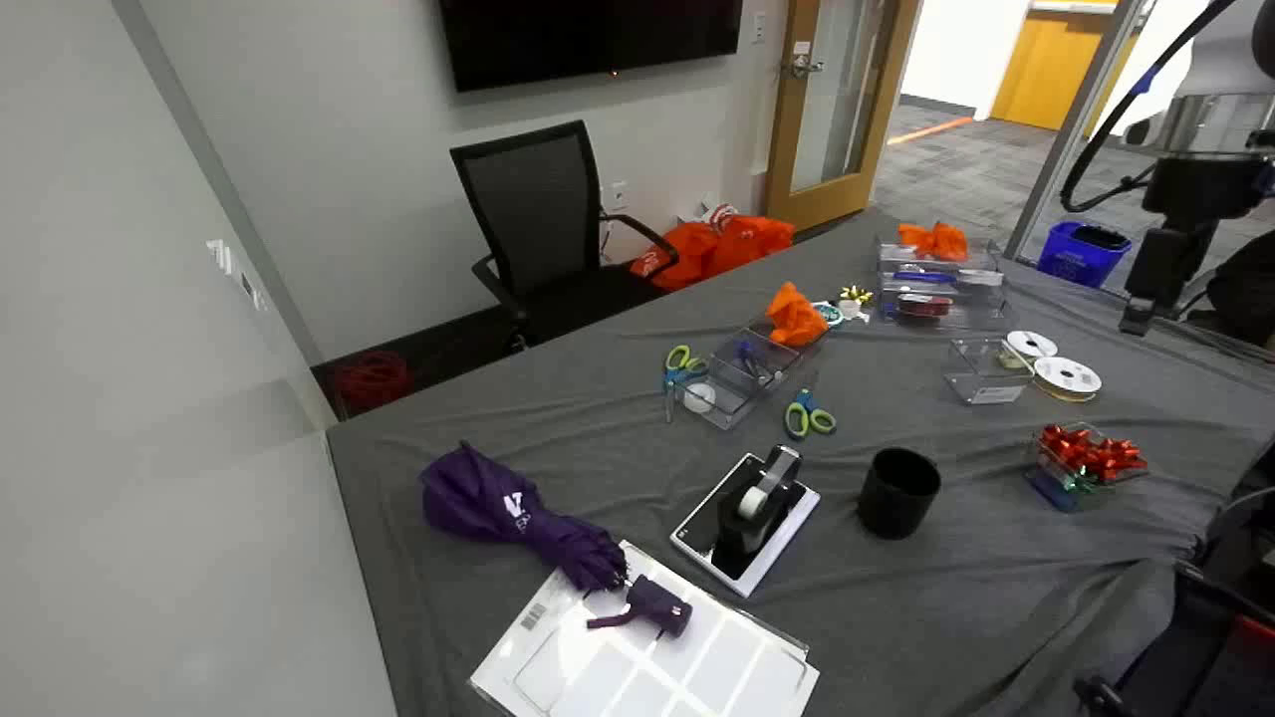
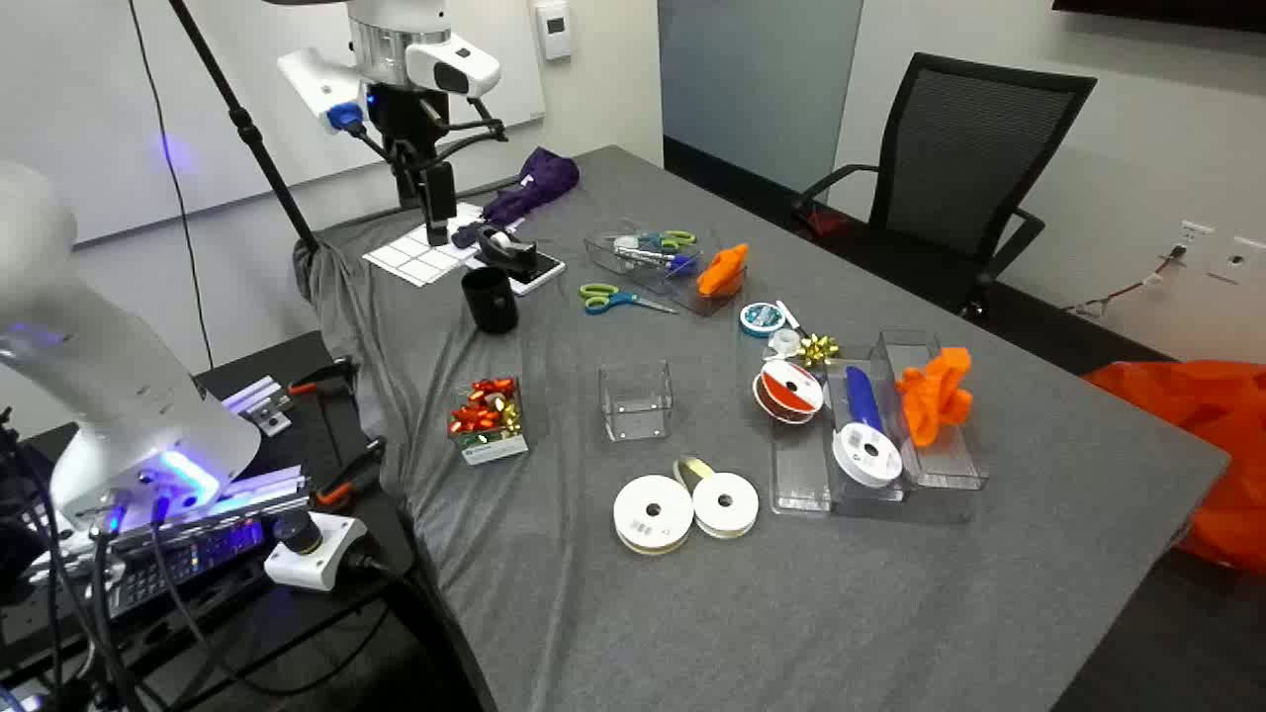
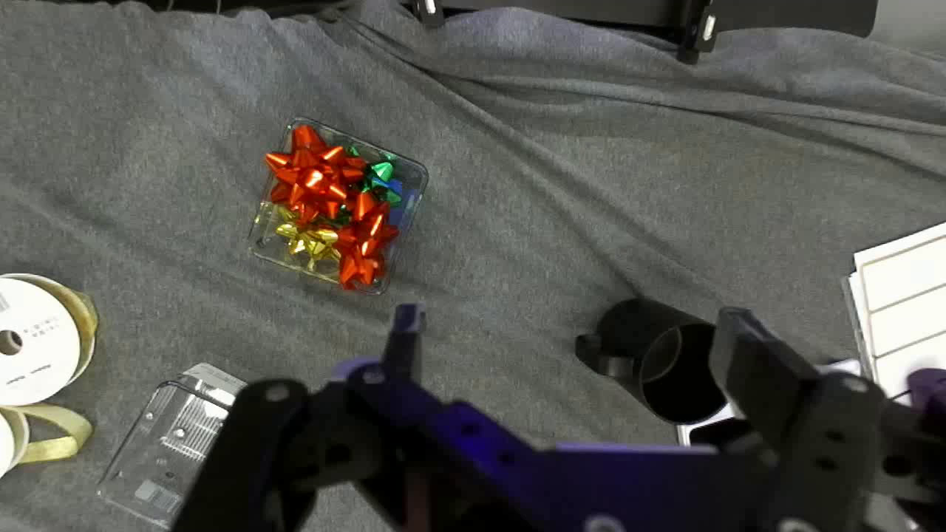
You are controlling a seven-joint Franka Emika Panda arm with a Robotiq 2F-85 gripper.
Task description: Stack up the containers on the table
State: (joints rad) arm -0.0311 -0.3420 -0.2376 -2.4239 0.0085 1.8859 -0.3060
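The table [image 2: 613, 633] is draped in dark grey cloth. A small clear container [image 2: 497, 451] holds red, gold and green bows; its rim shows in the wrist view [image 3: 415, 185], up and left of the fingers. A clear container [image 2: 636, 398] without contents stands beside it, partly behind the left finger in the wrist view [image 3: 159, 451]. Several clear containers [image 2: 803, 480] stand side by side with orange cloth and a spool. Longer clear containers [image 1: 742, 383] hold pens and orange cloth. My gripper [image 3: 573, 325] is open and empty above the table, also in both exterior views [image 1: 1141, 314] [image 2: 427, 220].
A black cup [image 3: 628, 332] is close to the right finger in the wrist view. A tape dispenser [image 1: 752, 508] sits on a flat black-and-white box [image 1: 767, 573]. Scissors [image 2: 613, 299], ribbon spools [image 2: 653, 514], a purple umbrella [image 1: 498, 513] and white sheets [image 1: 697, 667] lie around.
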